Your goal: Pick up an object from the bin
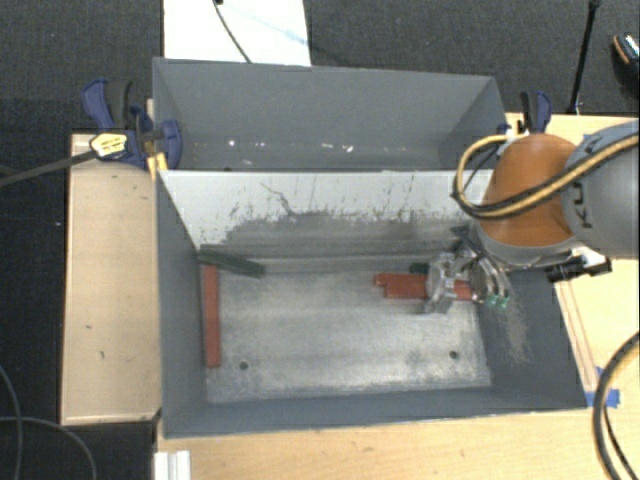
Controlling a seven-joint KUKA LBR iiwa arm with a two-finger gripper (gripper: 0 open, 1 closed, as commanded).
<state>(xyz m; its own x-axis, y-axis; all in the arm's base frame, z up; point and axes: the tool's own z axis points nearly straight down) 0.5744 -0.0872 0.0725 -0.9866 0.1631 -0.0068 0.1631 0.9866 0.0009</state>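
Presently the hand (443, 290) is seen low over the right end of a red-brown block (400, 286) near the back wall of the bin (320, 203); whether it is open or closed cannot be told. Gripped so far off-centre, the block could be tipped and dropped.

The pincer (441, 294) covers the red block's (400, 286) right end, so where the block stops cannot be told. Right of the block, a green speck (497, 301) is too small to name, and the arm (545, 203) is cut off by the picture's edge.
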